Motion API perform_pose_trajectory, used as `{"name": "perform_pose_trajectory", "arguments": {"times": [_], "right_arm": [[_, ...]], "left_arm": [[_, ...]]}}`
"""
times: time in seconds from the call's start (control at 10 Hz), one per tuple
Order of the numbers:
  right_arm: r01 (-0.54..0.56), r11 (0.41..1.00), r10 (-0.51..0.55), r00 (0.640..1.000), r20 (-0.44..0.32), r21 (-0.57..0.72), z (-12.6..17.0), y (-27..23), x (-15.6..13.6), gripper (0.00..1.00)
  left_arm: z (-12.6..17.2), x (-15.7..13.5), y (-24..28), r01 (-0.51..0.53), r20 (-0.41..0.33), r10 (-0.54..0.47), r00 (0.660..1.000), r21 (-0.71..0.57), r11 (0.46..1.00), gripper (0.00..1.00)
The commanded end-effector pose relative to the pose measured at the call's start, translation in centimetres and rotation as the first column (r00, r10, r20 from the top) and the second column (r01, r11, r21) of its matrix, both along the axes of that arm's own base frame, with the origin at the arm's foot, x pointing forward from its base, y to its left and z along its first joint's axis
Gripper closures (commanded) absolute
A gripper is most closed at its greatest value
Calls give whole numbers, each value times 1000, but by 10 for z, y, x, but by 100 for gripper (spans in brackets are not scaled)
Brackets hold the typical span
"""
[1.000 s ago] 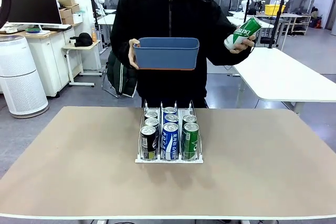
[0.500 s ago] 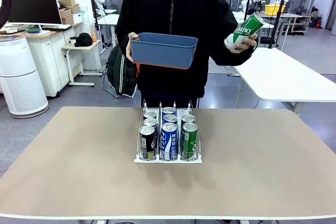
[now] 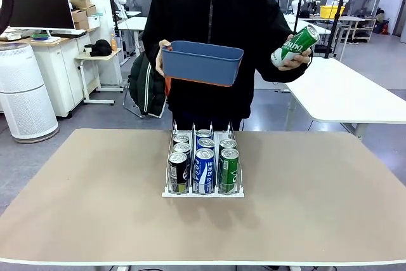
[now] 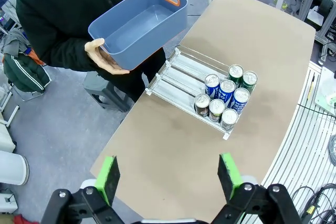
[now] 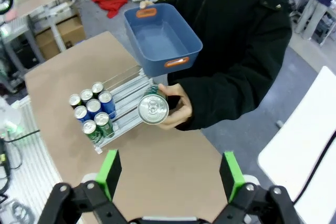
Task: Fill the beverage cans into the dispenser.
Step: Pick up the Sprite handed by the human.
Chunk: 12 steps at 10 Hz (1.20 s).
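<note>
The table [image 3: 317, 220] carries only the dispenser [image 3: 203, 191], set mid-width and nearer the far edge; broad bare surface lies to both sides and toward the near edge, so approach room is ample. The person at the far edge holds an empty blue bin [image 3: 202, 63] in one hand [image 3: 163, 55] and a green can [image 3: 294, 46] in the other hand [image 3: 298, 59], well above the table. Eight beverage cans [image 3: 204, 168] occupy the front of the three lanes; the green lane holds two, so the step in hand is judged to be loading the last can. The next move likely calls for a handover, then placement at the lane's far end. The left gripper [image 4: 169, 179] and right gripper [image 5: 170, 174] are raised, fingers apart, holding nothing.
</note>
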State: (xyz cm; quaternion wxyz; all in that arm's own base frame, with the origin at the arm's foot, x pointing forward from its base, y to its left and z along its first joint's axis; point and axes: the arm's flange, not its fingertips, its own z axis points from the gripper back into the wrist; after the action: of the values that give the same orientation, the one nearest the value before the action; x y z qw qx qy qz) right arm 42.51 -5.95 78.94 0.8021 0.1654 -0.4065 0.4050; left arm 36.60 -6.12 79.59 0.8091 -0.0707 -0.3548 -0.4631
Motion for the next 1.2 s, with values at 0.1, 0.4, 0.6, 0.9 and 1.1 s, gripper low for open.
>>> {"name": "perform_pose_trajectory", "arguments": {"times": [0.1, 0.4, 0.6, 0.9, 1.1], "right_arm": [[-47, 998, 46, 998, -32, -40, -12, 14, 19, 0], [-69, 992, 62, 996, -70, -101, -32, 29, 20, 0], [-40, 987, 29, 997, -76, -154, -51, 50, 23, 0], [-22, 991, 14, 998, -63, -136, -73, 66, 22, 0], [40, 993, -43, 999, -30, -107, -81, 77, 16, 0]], "left_arm": [[-1, 0, 2, 0, 0, 0, 1000, 0, 1000, 0], [-1, 0, 2, 0, 0, 0, 1000, 0, 1000, 0], [-1, 0, 2, 0, 0, 0, 1000, 0, 1000, 0], [-1, 0, 2, 0, 0, 0, 1000, 0, 1000, 0], [-1, 0, 2, 0, 0, 0, 1000, 0, 1000, 0]]}}
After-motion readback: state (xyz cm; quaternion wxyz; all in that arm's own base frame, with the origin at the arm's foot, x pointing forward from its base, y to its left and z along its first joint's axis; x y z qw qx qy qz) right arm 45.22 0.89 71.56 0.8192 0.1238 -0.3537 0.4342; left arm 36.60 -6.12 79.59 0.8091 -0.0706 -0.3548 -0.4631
